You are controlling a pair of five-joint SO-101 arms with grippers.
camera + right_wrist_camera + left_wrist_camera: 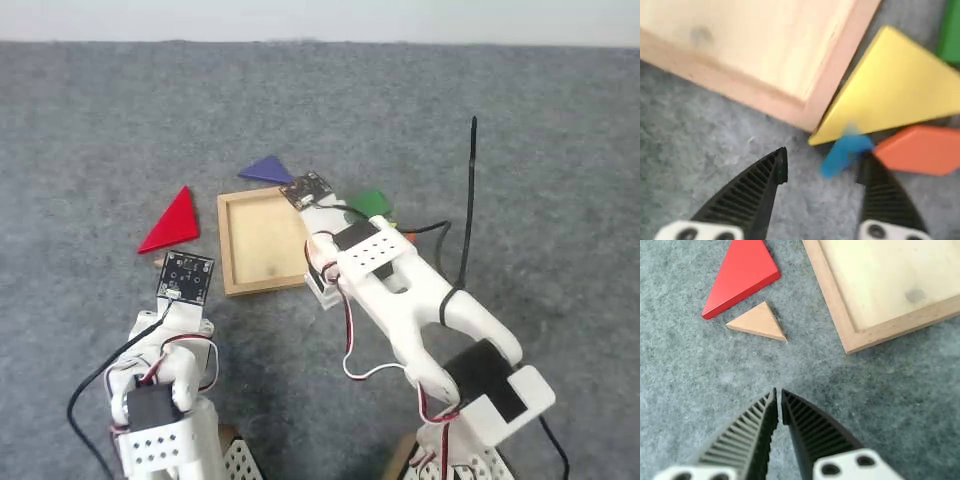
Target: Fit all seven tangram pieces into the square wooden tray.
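**Right fingers straddle the small blue piece; every piece is outside the tray**

The square wooden tray [262, 240] lies bare on the grey counter. In the high view, the red triangle [172, 222] sits at its 9 o'clock, the violet triangle [266, 170] at 12 o'clock and the green piece [372, 204] at 2 o'clock.

The right gripper [824, 162] is down at the counter off the tray's 4 o'clock corner with its fingers spread and grasping nothing. The small blue piece [842, 150] lies between them. It looks to be touching the yellow triangle [895, 90] and just beside the orange piece [922, 149].

The left gripper [778, 395] has its fingers clenched on nothing, near the tan triangle [757, 321].

The crowding is the likely trouble. As the fingers close, one could land on the orange piece or shove the yellow triangle against the tray's rim [830, 70]. The blue piece is thin and flat, so it may squirt out sideways or tilt instead of lifting cleanly.
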